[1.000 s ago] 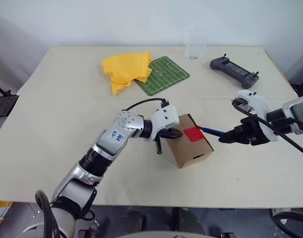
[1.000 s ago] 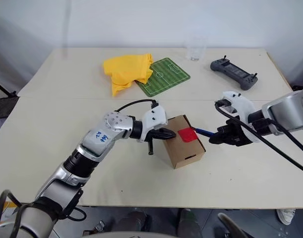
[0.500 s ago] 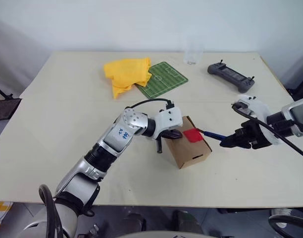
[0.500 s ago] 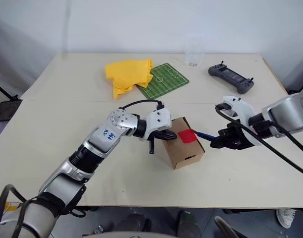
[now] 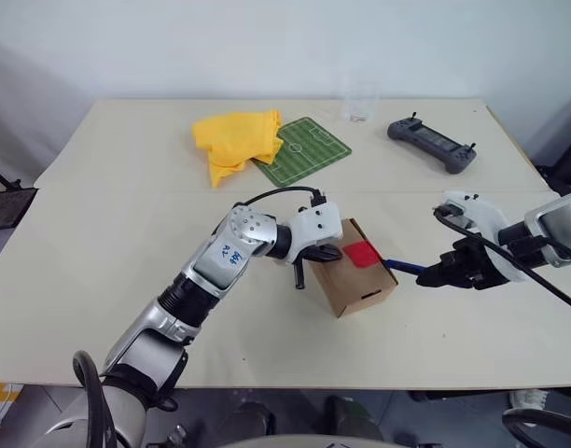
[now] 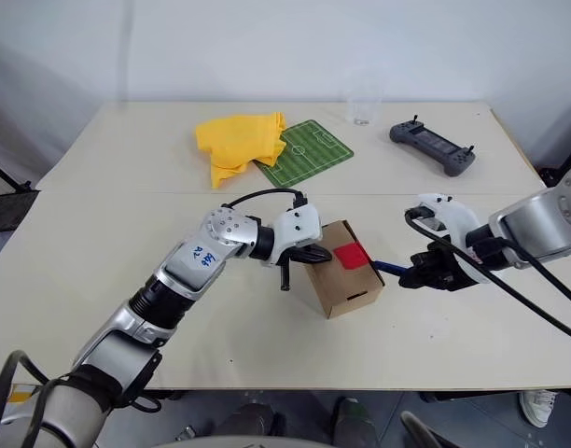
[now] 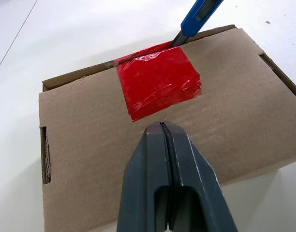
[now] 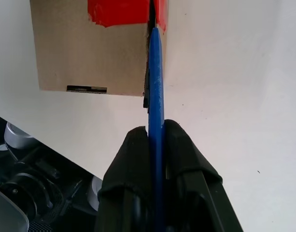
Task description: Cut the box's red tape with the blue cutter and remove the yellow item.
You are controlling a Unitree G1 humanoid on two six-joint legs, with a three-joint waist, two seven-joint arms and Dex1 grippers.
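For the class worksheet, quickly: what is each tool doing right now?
Left tool: shut, empty, resting on the box.
Right tool: shut on the blue cutter.

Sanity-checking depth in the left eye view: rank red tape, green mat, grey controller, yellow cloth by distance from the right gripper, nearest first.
From the right gripper:
1. red tape, on the box just to its left.
2. grey controller, far right of the table.
3. green mat, far middle.
4. yellow cloth, beyond the mat, farthest left.

My blue cutter [image 8: 155, 82] hides its tip in the seam at the red tape [image 7: 157, 82], upper centre. The box [image 7: 153, 140] conceals its contents, and its lower left corner is cut off by the frame's bottom edge.
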